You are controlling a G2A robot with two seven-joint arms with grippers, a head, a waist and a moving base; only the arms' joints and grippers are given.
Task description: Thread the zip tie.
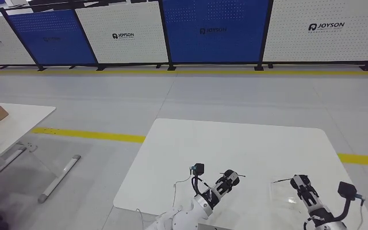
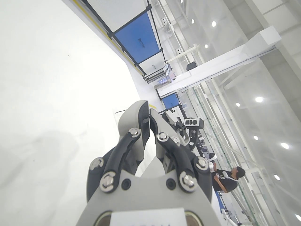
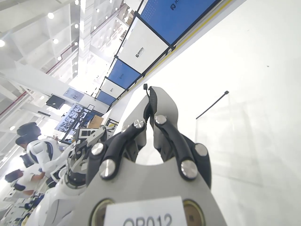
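I am watching both grippers pinching shut well above the white tabletop [image 1: 241,144].
The left gripper [image 2: 148,112] is sitting near the tabletop's centre, a little toward 6 o'clock. Its pads are pressing together on a small black strip [image 2: 146,120] that I cannot identify for sure. A loose zip tie [image 3: 212,105] is lying flat on the tabletop, just beside the right gripper [image 3: 150,92] at about its 9 o'clock. The right gripper is hanging toward 4 o'clock of the tabletop. Its fingers are clamping tight on the zip tie [image 3: 145,87], whose head is poking out past the fingertips.
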